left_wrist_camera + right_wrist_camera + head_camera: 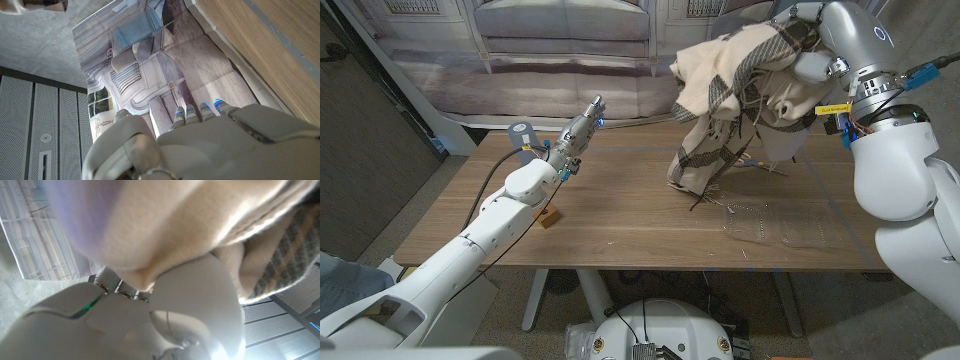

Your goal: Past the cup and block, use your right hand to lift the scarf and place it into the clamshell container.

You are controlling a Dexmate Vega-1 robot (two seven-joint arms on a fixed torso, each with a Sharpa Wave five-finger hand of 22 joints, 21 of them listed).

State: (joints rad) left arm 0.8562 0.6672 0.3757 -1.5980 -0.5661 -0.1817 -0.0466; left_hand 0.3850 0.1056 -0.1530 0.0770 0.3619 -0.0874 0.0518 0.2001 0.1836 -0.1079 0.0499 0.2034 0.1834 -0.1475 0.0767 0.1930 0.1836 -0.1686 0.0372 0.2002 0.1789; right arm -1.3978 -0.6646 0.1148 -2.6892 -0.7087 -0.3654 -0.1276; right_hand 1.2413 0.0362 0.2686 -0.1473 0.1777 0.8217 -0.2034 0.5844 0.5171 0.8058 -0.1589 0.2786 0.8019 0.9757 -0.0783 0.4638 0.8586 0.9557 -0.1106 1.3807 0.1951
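Cream cloth presses right against the right wrist camera: the scarf, bunched in the right hand's grip, hangs high over the table's far right, its fringe trailing near the clamshell container. That clear container lies open and looks empty. Loose folds could drape outside it or drag it. The left hand hovers with fingers extended, holding nothing.

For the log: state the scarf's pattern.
Cream scarf with dark grey-brown plaid stripes and fringe; clearest in the head view.
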